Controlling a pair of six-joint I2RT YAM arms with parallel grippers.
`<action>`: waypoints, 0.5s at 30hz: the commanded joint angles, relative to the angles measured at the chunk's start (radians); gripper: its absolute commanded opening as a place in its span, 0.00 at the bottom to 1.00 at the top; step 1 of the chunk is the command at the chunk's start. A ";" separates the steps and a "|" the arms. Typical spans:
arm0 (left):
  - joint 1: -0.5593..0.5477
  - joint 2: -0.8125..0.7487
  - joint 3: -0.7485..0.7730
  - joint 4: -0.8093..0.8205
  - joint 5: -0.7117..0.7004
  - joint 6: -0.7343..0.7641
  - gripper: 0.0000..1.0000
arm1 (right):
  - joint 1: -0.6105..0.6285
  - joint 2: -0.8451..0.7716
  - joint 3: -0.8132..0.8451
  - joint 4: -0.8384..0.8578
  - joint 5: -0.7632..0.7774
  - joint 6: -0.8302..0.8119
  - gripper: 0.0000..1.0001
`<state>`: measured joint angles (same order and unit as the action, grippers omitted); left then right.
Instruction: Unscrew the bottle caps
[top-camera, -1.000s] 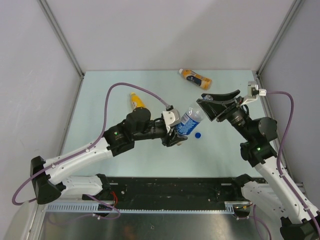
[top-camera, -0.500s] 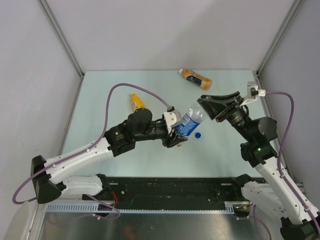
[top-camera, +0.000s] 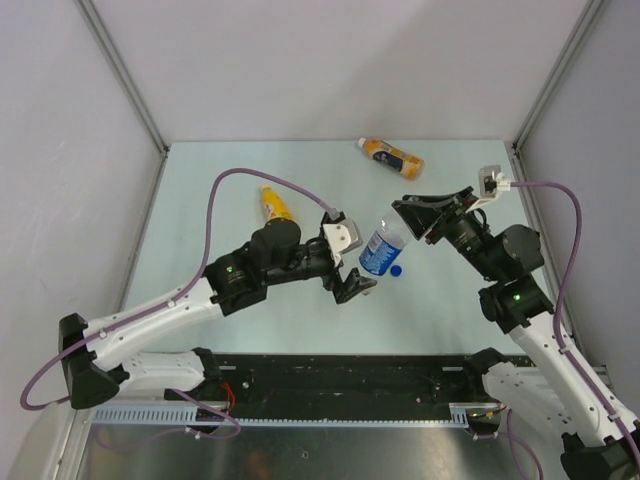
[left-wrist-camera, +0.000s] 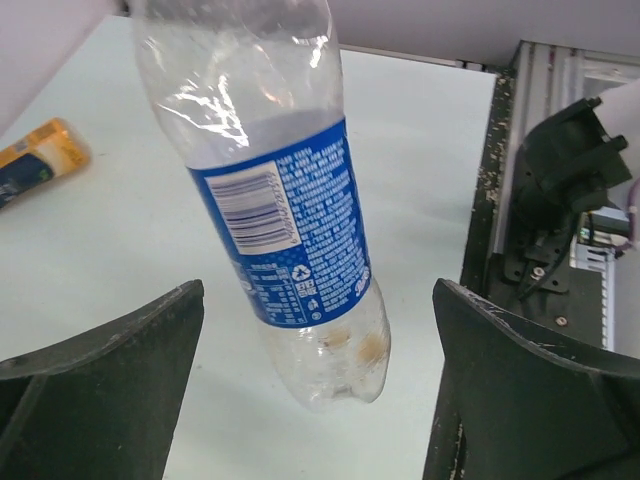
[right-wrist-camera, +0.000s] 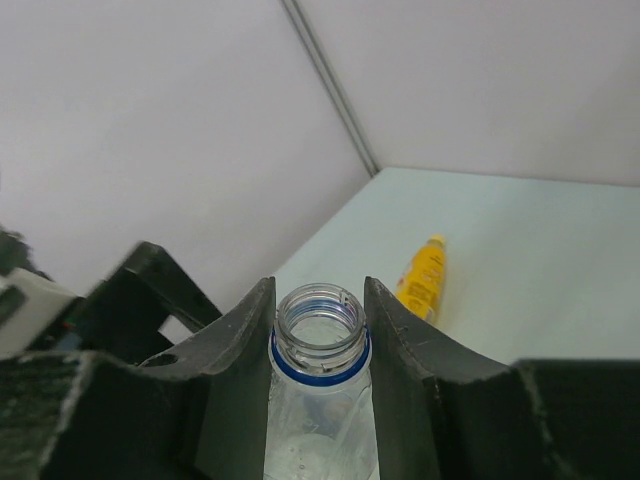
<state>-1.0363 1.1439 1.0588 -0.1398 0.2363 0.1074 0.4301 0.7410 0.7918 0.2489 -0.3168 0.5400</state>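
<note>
The pale green table (top-camera: 180, 200) is reached over by both arms. The left gripper (top-camera: 356, 284) is spread wide, one finger on each side of the clear bottle (left-wrist-camera: 285, 220), neither touching it. This bottle, tilted near the middle of the table, is pinched at its open neck by the right gripper (right-wrist-camera: 318, 300). A yellow bottle (top-camera: 273, 204) is laid to the left and an orange bottle (top-camera: 392, 156) at the far edge. The blue cap (top-camera: 396, 269) is seen on the table just right of the clear bottle.

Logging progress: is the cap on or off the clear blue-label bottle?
Off. Right wrist view shows the bottle's open neck, no cap; a blue cap lies on the table nearby.
</note>
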 joint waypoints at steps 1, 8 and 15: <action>-0.005 -0.054 0.000 0.022 -0.133 0.028 0.99 | 0.025 0.012 0.041 -0.074 0.099 -0.135 0.00; -0.007 -0.089 -0.017 0.037 -0.231 0.026 0.99 | 0.093 0.041 0.040 -0.184 0.364 -0.288 0.00; -0.007 -0.079 -0.019 0.040 -0.232 0.023 1.00 | 0.118 0.081 0.014 -0.174 0.671 -0.382 0.00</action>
<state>-1.0386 1.0733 1.0447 -0.1368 0.0307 0.1139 0.5392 0.8173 0.7918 0.0444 0.1318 0.2455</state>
